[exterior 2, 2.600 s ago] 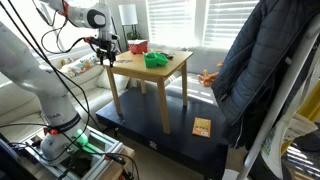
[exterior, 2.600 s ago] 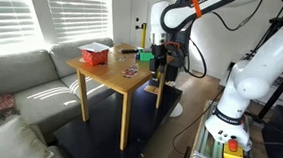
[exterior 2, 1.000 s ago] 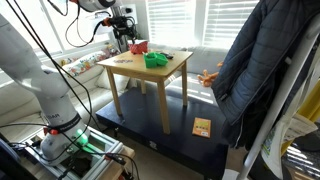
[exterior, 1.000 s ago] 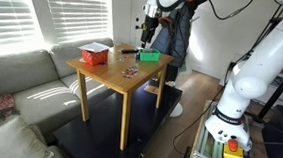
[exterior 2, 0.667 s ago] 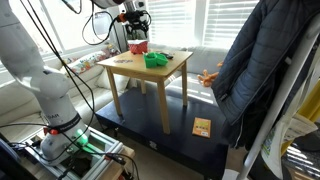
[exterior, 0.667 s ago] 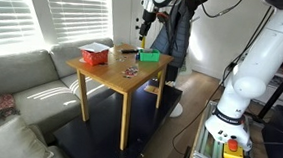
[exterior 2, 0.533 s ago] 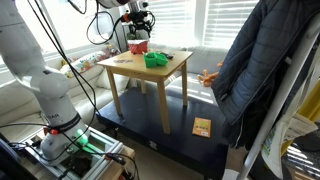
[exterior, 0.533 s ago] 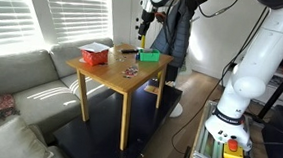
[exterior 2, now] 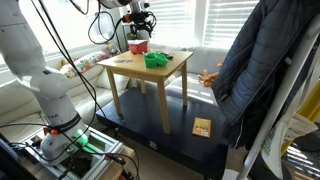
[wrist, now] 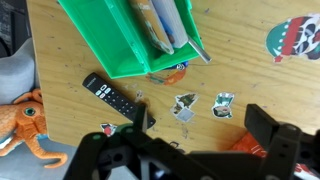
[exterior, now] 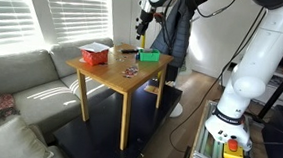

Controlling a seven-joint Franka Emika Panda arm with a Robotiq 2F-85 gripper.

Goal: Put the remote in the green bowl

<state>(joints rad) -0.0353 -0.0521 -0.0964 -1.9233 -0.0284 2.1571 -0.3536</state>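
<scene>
The remote (wrist: pixel 112 95), a slim black oblong, lies flat on the wooden table (wrist: pixel 240 70) just beside the green bowl (wrist: pixel 115 45), which holds a few items, one of them pen-like. My gripper (wrist: pixel 200 125) is open and empty, high above the table, with the remote near one finger. In both exterior views the gripper (exterior: pixel 142 27) (exterior 2: pixel 138 22) hangs above the table's far end, near the green bowl (exterior: pixel 149 56) (exterior 2: pixel 156 60). The remote shows as a small dark strip (exterior: pixel 125 52) in an exterior view.
A red-orange container (exterior: pixel 94 54) (exterior 2: pixel 138 46) stands on the table. Small stickers (wrist: pixel 185 103) and a multicoloured flat item (exterior: pixel 131 72) lie on the wood. An orange toy octopus (wrist: pixel 20 125) sits off the edge. A sofa (exterior: pixel 26 81) and a dark jacket (exterior 2: pixel 255 70) are nearby.
The gripper has risen from low over the edge of the table to high above its far end. In the last half second it has barely shifted. It stays open.
</scene>
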